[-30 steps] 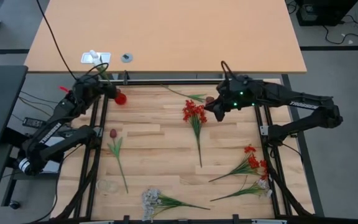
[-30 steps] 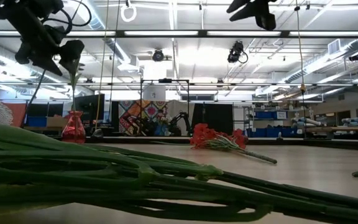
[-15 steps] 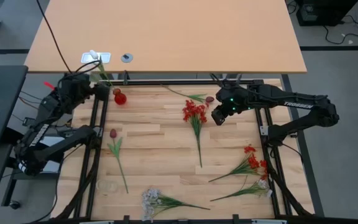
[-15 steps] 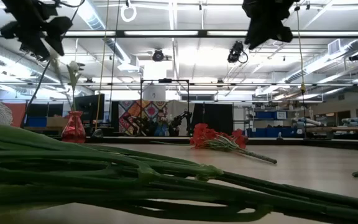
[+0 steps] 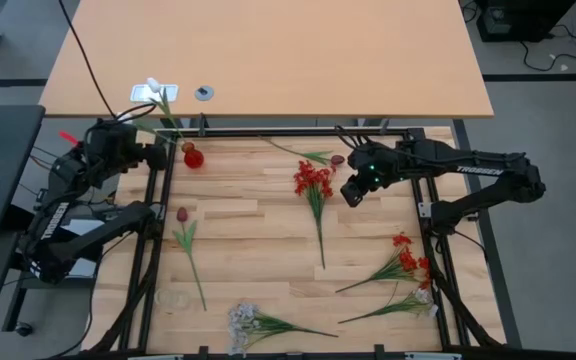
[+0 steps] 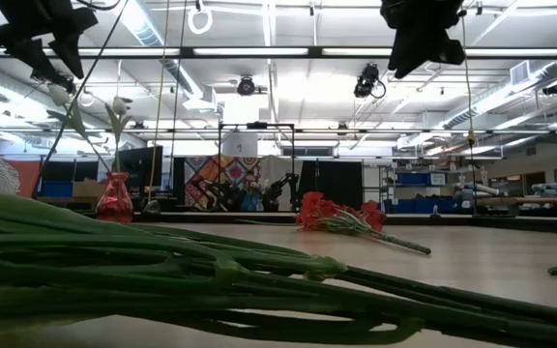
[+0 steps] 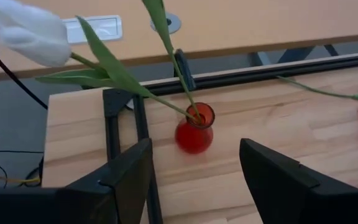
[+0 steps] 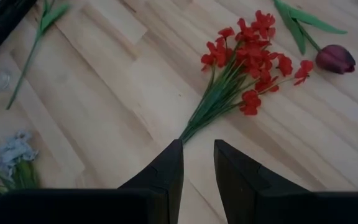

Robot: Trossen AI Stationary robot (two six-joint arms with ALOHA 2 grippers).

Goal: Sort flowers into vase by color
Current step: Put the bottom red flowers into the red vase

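High view: two white tulips stand in the red vase (image 5: 194, 157) at upper left, beside the left gripper (image 5: 156, 156), jaws wide and empty. The right gripper (image 5: 352, 192), nearly closed and empty, hovers just right of the red cluster (image 5: 312, 180). Maroon tulips, white blooms and other red stems lie unsorted on the wooden table (image 5: 258, 250); a ceiling-lit workshop lies behind

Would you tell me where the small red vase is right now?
In the high view, the red vase stands at the table's far left corner, just right of the left gripper, holding two white tulips; red blossoms lie farther right.
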